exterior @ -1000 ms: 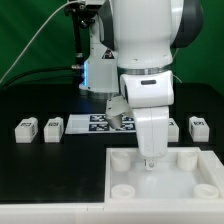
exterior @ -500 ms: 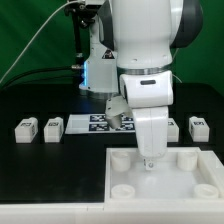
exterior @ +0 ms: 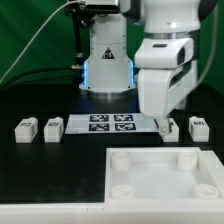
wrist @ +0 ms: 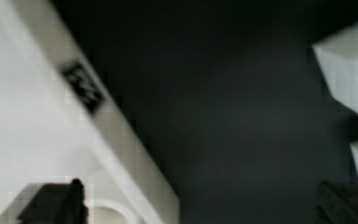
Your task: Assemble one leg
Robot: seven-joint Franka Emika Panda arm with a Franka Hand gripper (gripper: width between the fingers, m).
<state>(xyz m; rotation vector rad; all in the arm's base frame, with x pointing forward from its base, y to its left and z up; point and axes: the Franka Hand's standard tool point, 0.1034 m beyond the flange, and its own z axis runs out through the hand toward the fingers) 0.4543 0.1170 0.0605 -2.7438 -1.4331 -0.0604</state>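
The arm has swung off the panel (exterior: 160, 178) and over to the exterior view's right! It now hangs above the bench (exterior: 30, 150) at the end of the marker board (exterior: 108, 123). Right beneath it lies the leg (exterior: 171, 128), on its side, just beside that board's end and partly hidden by the arm. A second one (exterior: 198, 126) sits a little further to the exterior view's right, and two more (exterior: 26, 128) (exterior: 52, 128) wait well apart on the other side.

In the wrist view the dark fingers (wrist: 51, 203) stand wide, with only black bench and the panel's corner between them, so the jaws are open and empty. The panel's corner sockets look unfilled.

I'd call this the reach for the first pick, with nothing grasped yet. The next move calls for lining the open jaws squarely over that leg and coming down so a finger passes either side. Then they can close without nudging the block or clipping the board beside it.
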